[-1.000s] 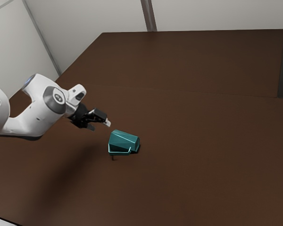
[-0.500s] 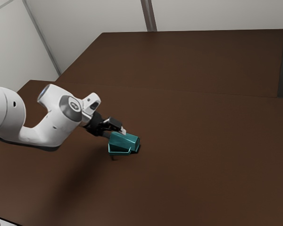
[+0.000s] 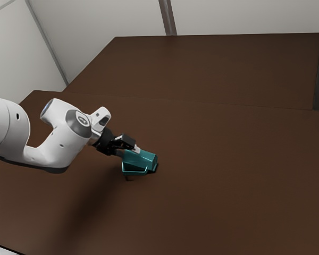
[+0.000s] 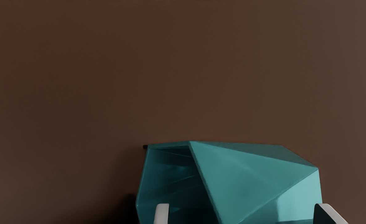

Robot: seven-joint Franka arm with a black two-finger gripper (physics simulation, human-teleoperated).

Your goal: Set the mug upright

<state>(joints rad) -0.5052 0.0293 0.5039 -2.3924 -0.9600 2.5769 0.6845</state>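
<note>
On the tabletop (image 3: 234, 164), the mug (image 3: 141, 161) lies on its side. The gripper (image 4: 246, 214) is spread, spanning mouth to base. Probable step: grasp alignment. Next: close securely, then rotate the mug base-down.

mug (image 3: 142, 161) on tbl (image 3: 228, 175), nr gripper (image 3: 128, 152)

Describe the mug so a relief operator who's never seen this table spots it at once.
On the big brown table, follow the white arm in from the exterior view's left to its black pincer. At the pincer's fingertips lies the mug, tipped on its side. Its teal, faceted body sets it apart from the arm and the brown tabletop.
</note>
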